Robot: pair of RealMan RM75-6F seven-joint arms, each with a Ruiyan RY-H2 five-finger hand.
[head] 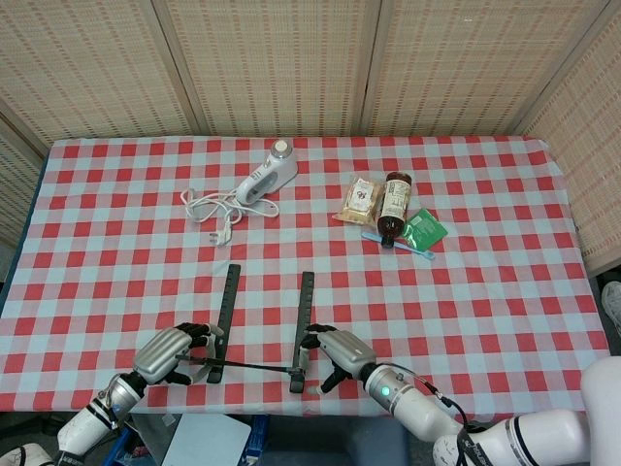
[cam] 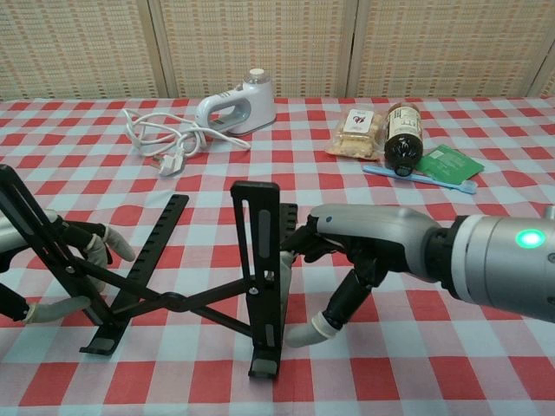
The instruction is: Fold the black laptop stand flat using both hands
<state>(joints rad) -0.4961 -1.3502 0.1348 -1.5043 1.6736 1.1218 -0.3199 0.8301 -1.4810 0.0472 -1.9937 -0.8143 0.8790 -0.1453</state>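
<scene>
The black laptop stand [cam: 173, 286] sits at the near edge of the desk [head: 485, 291], a thin frame of flat slotted bars, two long arms raised on a crossed scissor linkage, so it is not yet flat. The left hand [cam: 52, 269] has its fingers wrapped round the stand's left arm, clamped on it. The right hand [cam: 364, 251], smooth grey metal with dark fingers [cam: 308, 243], presses its fingertips against the right upright bar; its thumb hangs below, off the bar, and whether it truly grips I cannot tell.

A red and white checked cloth covers the desk. Well behind the stand lies a white handheld appliance [head: 267, 175] with its cord [head: 209, 209] loosely coiled. To the right of it cluster a snack packet [head: 361, 199], a brown bottle [head: 393, 206] on its side, a green sachet [head: 424, 231] and a blue toothbrush [head: 398, 243]. Between these and the stand lies open cloth. Woven reed screens [head: 291, 58] close the far side.
</scene>
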